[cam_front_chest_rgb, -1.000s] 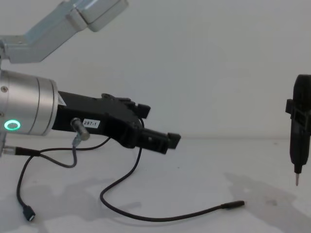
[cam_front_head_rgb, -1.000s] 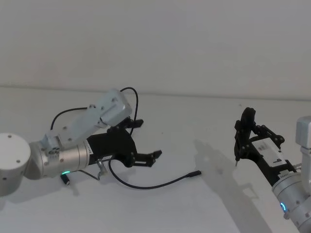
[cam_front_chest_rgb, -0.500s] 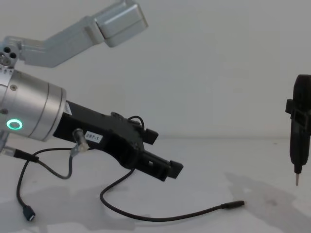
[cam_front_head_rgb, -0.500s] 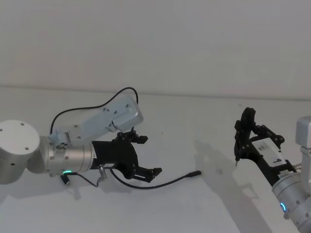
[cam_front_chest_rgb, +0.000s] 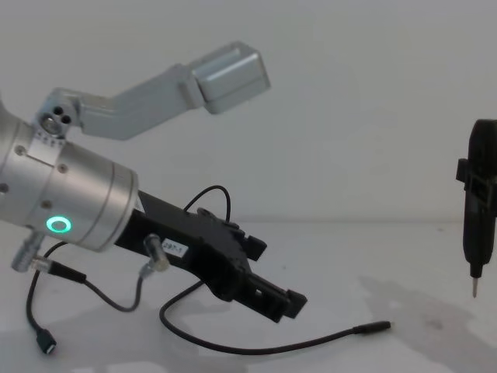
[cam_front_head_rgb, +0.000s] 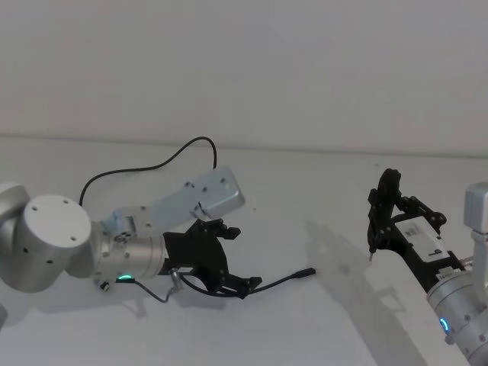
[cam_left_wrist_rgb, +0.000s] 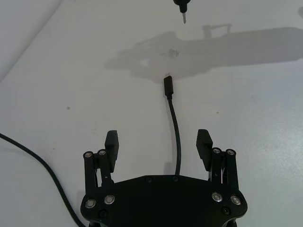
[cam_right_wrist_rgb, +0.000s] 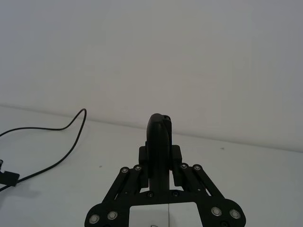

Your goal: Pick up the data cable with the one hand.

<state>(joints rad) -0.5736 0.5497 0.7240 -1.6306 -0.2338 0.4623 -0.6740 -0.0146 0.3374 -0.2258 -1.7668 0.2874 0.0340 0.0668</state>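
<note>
The left gripper (cam_front_head_rgb: 240, 258) has swung lower and tipped nose-down toward the worktop (cam_front_head_rgb: 305, 194), its spread fingers (cam_left_wrist_rgb: 111, 142) now straddling the data cable (cam_left_wrist_rgb: 174, 118).

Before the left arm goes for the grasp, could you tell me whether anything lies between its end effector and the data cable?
Nothing visible does. The left end effector is open over the table, and the cable runs between its fingers. The right end effector holds a pointed tool far aside.
</note>
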